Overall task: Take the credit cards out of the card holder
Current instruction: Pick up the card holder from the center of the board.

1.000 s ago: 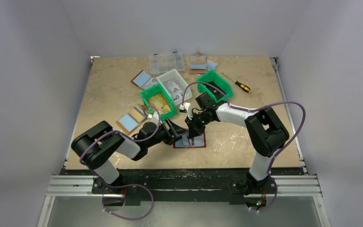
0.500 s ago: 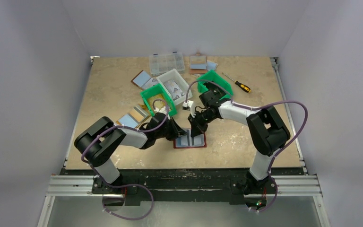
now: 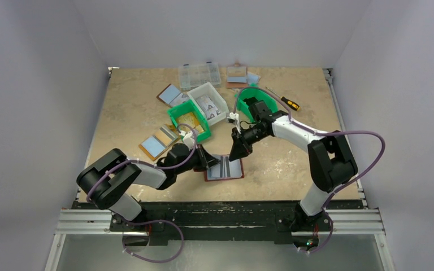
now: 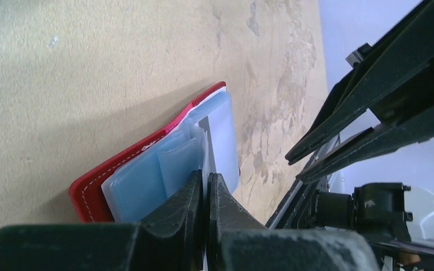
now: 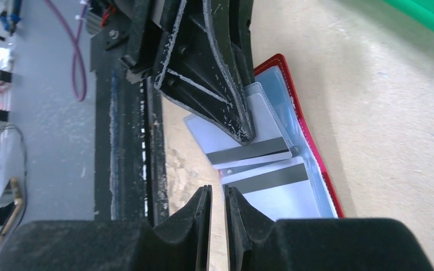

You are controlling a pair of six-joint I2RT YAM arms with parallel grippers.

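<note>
Right wrist view gave the clearest look: the card holder (image 5: 296,116) lay open and flat on the tabletop (image 5: 384,141), between the two arms, its red rim framing pale blue pockets. Two credit cards showed against it, both pale with a dark band. One was a skewed card (image 5: 268,132), turned out of line with the holder and apparently partly out of its pocket. The second card (image 5: 277,195) sat just beside it and looked squarely seated. The left hand (image 4: 206,186) was closed, its tips on the skewed card. In the left wrist view a thin pale edge ran into the pinch, so it appeared to grip that card by its margin. The right hand (image 5: 216,195) hung above the holder with its fingers narrowly parted and nothing between them. The step in hand looked like drawing this first card free. To do it well, the left hand should pull slowly and low, along the card's own plane and in line with the pocket mouth. A pull at an angle would likely jam the card. The holder looked light and nothing pinned it, so it would probably drag along with the card. The right hand could press a bare panel, clear of the card's path. With so slim a grip at the edge, a jerk might let the card slip out.
</note>
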